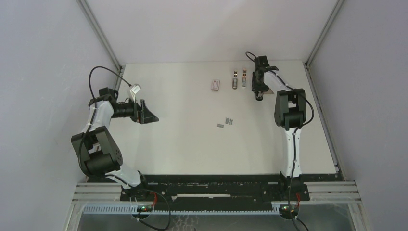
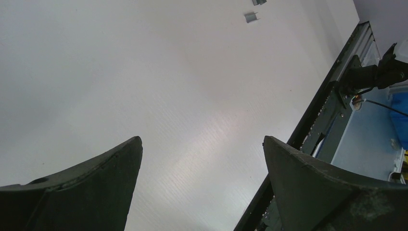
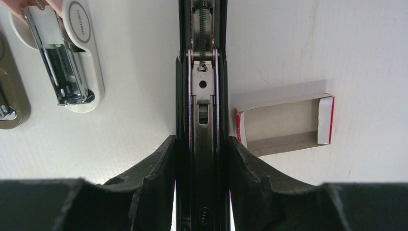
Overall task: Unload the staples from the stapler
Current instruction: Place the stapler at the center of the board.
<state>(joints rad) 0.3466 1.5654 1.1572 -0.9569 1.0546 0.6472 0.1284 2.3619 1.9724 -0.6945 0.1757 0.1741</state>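
Note:
The black stapler (image 3: 203,96) runs straight up the right wrist view, its metal channel and spring facing the camera. My right gripper (image 3: 202,144) is shut on its sides, to the right of the table's middle. I cannot tell whether staples lie inside the channel. Three short grey staples (image 1: 227,121) lie loose on the table's middle, and two of these staples (image 2: 251,17) show at the top of the left wrist view. My left gripper (image 2: 202,142) is open and empty, hovering over the left side of the table (image 1: 152,116), far from the stapler.
A white stapler (image 3: 67,62) and a grey one (image 3: 7,101) lie left of the black stapler. An open, empty white-and-red box (image 3: 284,120) lies on its right. A small pink flat box (image 1: 215,84) sits further left. Enclosure walls border the table.

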